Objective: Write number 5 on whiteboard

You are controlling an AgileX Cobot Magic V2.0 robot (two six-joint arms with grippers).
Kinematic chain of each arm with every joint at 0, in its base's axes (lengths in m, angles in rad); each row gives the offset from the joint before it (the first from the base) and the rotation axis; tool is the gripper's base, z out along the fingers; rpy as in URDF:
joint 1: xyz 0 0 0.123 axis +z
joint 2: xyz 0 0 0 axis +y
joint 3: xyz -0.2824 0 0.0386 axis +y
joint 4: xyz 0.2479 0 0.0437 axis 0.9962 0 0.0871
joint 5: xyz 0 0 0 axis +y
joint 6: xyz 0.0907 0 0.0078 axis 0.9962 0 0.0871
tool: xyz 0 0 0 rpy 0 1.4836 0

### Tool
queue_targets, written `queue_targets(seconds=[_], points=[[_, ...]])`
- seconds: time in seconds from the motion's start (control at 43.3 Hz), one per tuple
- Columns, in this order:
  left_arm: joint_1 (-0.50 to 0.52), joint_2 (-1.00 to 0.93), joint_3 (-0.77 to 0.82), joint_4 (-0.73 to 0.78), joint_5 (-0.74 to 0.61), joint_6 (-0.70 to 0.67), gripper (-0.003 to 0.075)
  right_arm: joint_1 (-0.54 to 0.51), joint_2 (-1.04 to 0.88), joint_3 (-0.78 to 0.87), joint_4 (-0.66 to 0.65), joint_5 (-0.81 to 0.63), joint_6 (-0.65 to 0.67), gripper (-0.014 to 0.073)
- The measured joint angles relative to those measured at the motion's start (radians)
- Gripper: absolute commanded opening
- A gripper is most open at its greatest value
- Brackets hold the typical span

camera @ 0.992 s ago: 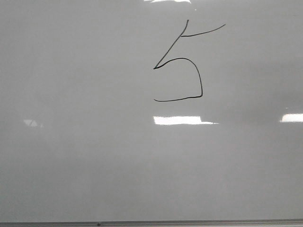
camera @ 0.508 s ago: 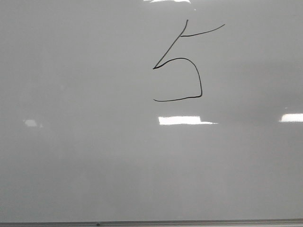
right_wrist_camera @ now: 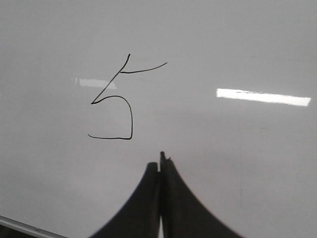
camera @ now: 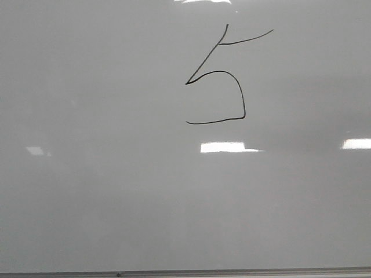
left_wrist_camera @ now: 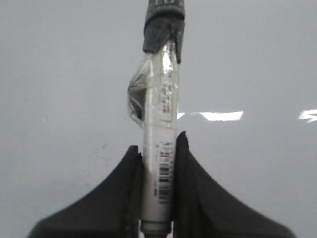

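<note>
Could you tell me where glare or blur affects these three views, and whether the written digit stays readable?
Front view: bright rectangular reflections lie on the whiteboard below the number 5, which stays sharp. Left wrist view: the marker in the left gripper is soft and blurred, with glare behind it. Right wrist view: a glare strip sits off to one side of the digit, another faintly touches it; the right gripper is dark and blurred.

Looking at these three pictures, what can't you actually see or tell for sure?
- Marker tip: in the left wrist view the top edge cuts it off, so contact with the whiteboard cannot be told.
- Marker label: too blurred to read.
- Both arms: absent from the front view, which shows only the number 5.
- Right hand: only its dark fingers show, pressed together.
</note>
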Motion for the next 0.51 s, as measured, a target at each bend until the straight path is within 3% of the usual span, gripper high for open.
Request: queue_targets(seconds=[0.231,0.508], points=[[0.179,0.262,0.002,0.023,-0.294,-0.104,-0.002,0.0,0.0,0.0,0.0,0.0,0.001,-0.0071],[0.203,0.623,-0.025,0.131,-0.629,-0.172,-0.002,0.0,0.0,0.0,0.0,0.0,0.001,-0.0071]])
